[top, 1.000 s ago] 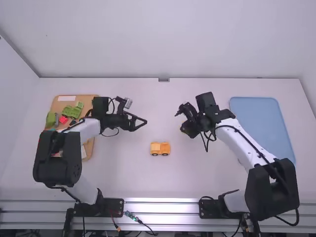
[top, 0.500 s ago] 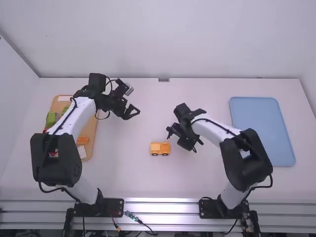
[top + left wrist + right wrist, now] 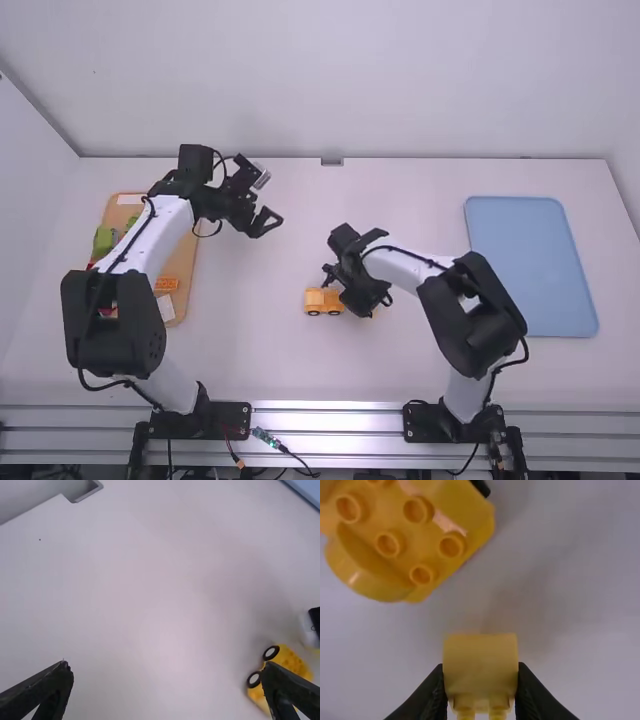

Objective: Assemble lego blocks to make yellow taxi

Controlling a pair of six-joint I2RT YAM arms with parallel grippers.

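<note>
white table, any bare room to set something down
The table is bare between wooden board and yellow vehicle; so is the blue tray. Crowded: the board, and beside the vehicle, where the right gripper holds a yellow block.

Wht tbl, yel. car, tray, board

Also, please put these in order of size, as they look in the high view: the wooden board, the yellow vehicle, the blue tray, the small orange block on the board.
1. Blue tray
2. Wooden board, partly hidden
3. Yellow vehicle, partly hidden
4. Small orange block
</note>
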